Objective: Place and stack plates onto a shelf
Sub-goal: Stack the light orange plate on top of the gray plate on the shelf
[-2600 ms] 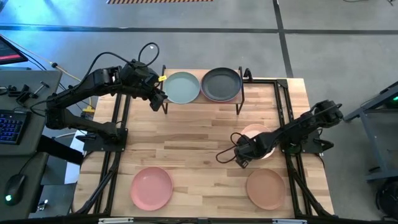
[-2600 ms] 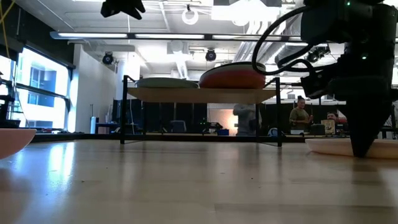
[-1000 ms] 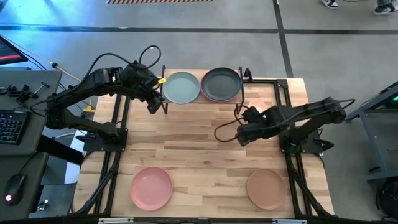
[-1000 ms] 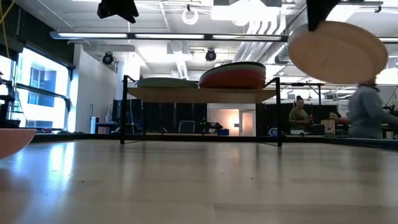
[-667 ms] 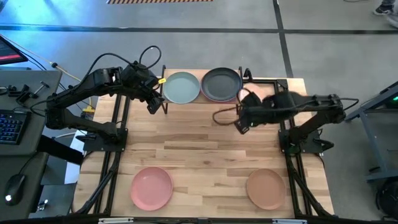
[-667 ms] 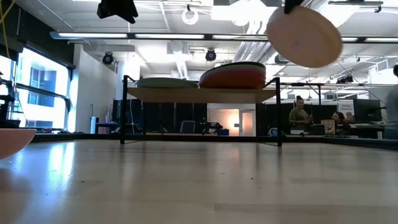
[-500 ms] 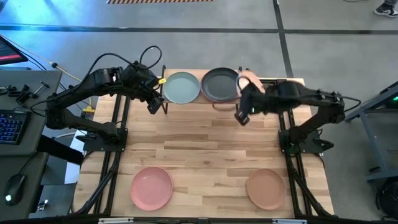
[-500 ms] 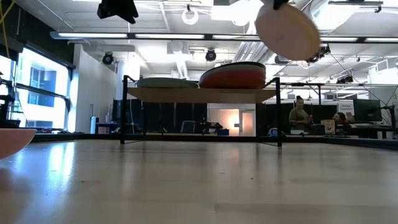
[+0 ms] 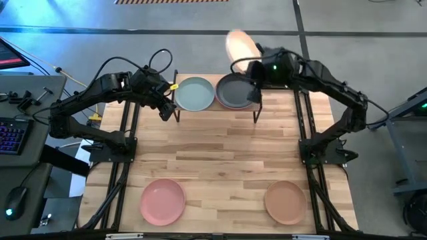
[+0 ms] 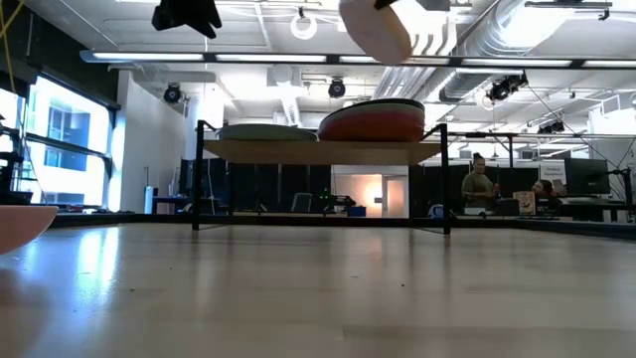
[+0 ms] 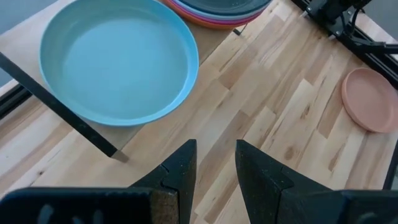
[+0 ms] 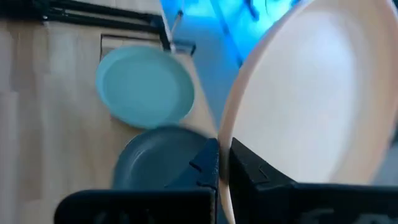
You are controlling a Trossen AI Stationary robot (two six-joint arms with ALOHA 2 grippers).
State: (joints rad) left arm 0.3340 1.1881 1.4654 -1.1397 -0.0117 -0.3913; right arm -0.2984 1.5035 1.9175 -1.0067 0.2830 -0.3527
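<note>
My right end effector (image 12: 219,163) pinches the rim of the cream-peach plate (image 9: 241,48), tilted, up above the charcoal plate (image 9: 236,91) on the shelf (image 10: 323,151). My left end effector (image 11: 214,167) waits, fingers apart and empty, beside the sage green plate (image 9: 195,94).

So the bench (image 9: 220,153) is a light-wood slatted top with black frame rails running along both sides. At the far edge sits the shelf (image 9: 215,109), a little wood riser on thin black legs. On the shelf: a sage green plate (image 9: 194,94) on the left and a stack topped by a charcoal plate (image 9: 235,91) just beside it. Directly on the bench, near the front edge, well apart: a pink plate (image 9: 162,201) and a tan plate (image 9: 285,202).
</note>
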